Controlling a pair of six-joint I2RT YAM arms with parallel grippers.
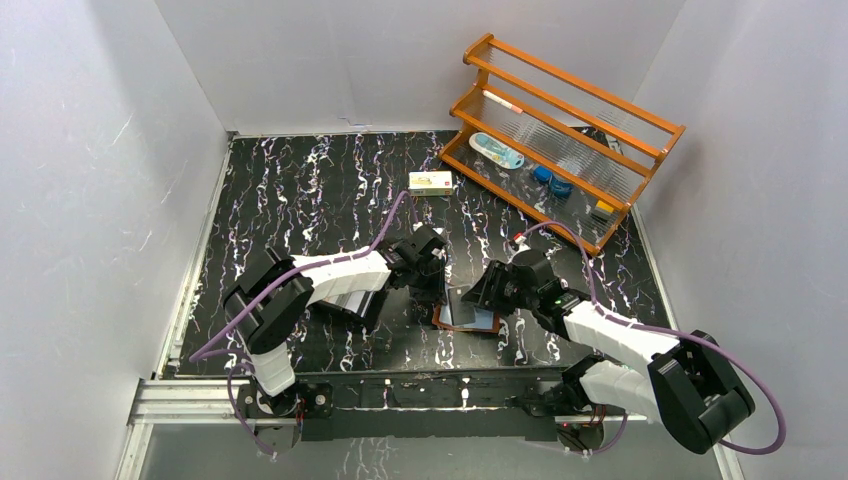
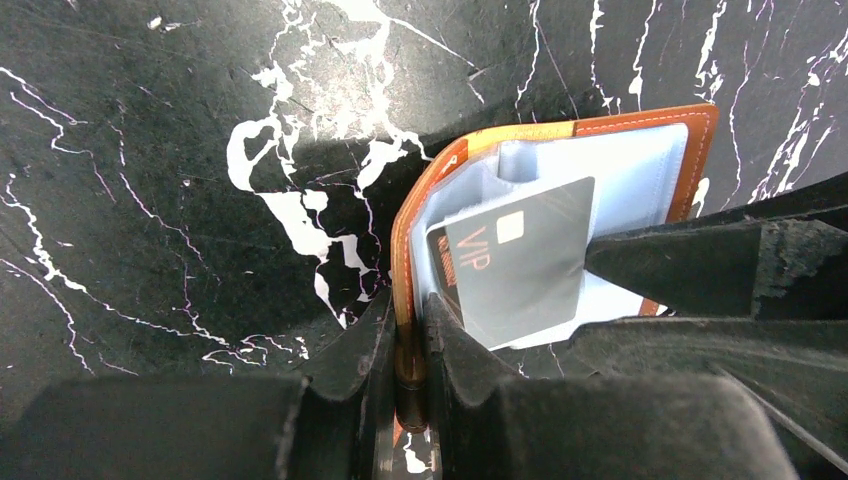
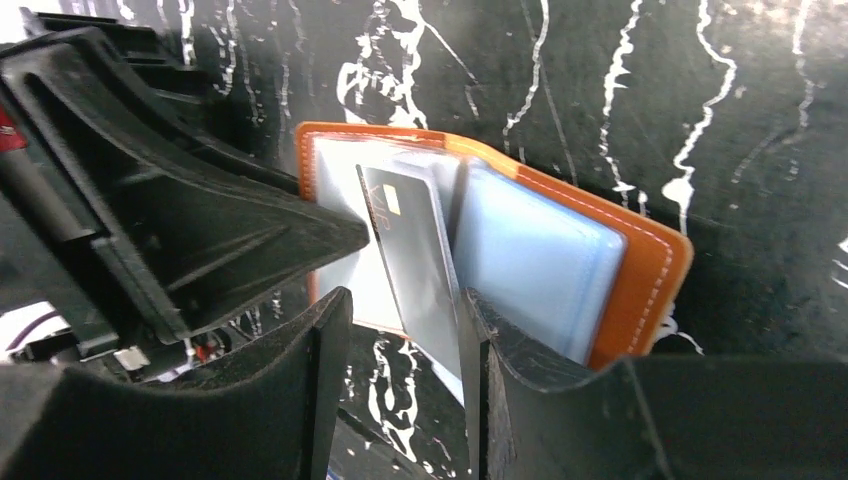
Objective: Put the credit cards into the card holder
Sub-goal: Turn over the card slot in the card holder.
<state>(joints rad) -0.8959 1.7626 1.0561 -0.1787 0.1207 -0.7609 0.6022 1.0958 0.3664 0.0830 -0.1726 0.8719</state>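
Note:
The brown card holder [image 1: 468, 320] lies open on the black marbled table near the front middle, its clear pockets [image 3: 530, 262] showing. My left gripper [image 2: 410, 350] is shut on the card holder's [image 2: 640, 125] brown cover edge, holding that flap up. A grey credit card [image 2: 520, 262] marked VIP stands partly in a pocket. My right gripper [image 3: 400, 320] is open around the card's [image 3: 415, 262] free end. The card leans against the right finger [image 3: 500, 350], and a wide gap separates it from the left finger [image 3: 310, 360].
An orange wooden rack [image 1: 570, 130] with small items stands at the back right. A white-and-yellow carton [image 1: 430, 181] lies at the back middle. A black tray [image 1: 352, 302] sits under my left arm. White walls enclose the table.

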